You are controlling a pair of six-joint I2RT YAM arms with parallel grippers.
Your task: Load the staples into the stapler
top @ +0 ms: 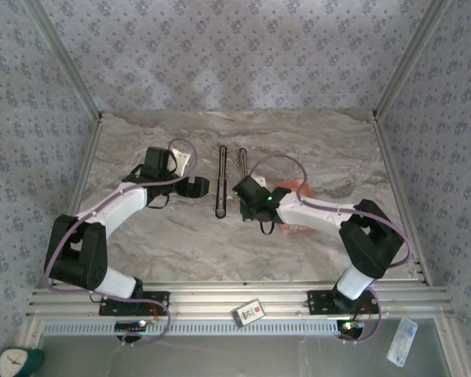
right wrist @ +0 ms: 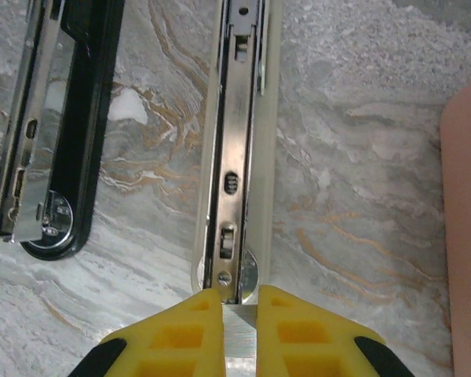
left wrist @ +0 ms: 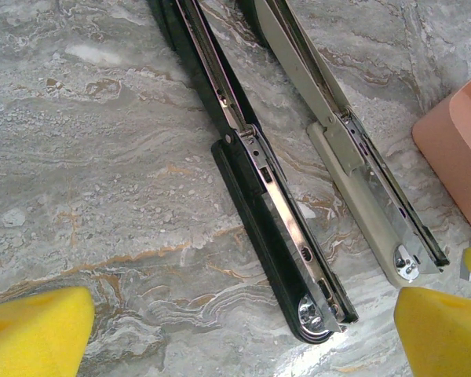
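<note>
Top: black stapler (top: 221,181) and white stapler (top: 242,161) lie open, side by side on the desk (top: 180,243). Left wrist: my left end effector (left wrist: 239,334) is spread wide near their ends. Right wrist: my right end effector (right wrist: 239,302) pinches staples (right wrist: 239,334) at the white stapler's end.

Counted two staplers: black stapler (left wrist: 276,259), cream stapler (left wrist: 365,206). One staple strip (right wrist: 239,330). One pink container (left wrist: 455,149). Two robot arms: left arm (top: 125,206), right arm (top: 314,210). One clock (top: 16,363), one card (top: 249,312), one plastic packet (top: 402,342).
</note>
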